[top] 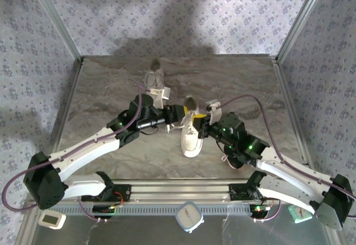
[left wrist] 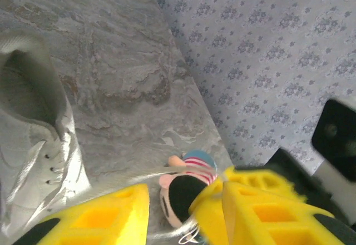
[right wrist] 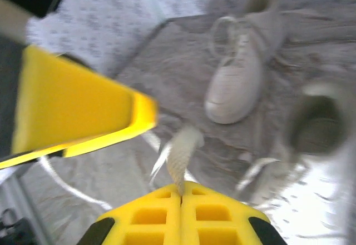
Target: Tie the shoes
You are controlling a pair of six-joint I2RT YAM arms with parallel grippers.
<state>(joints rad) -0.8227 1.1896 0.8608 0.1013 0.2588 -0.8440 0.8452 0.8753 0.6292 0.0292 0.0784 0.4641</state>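
My right end effector (right wrist: pixel 181 194) pinches a lace (right wrist: pixel 179 148) above the mid-desk shoe (top: pixel 192 138). My left end effector (left wrist: pixel 181 195), alongside, stands parted.

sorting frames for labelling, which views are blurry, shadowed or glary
top external: sharp, with broad soft shadows on the patterned back wall and grey marbled tabletop; left wrist: yellow gripper fingers smeared, white low-top sneaker soft; right wrist: motion blur throughout, glare washing out the lower right

A robot lab cell: aluminium frame (top: pixel 55 20), patterned walls (top: pixel 183 11), marble-look tabletop (top: pixel 100 89), two arms (top: pixel 83 150) bolted down.
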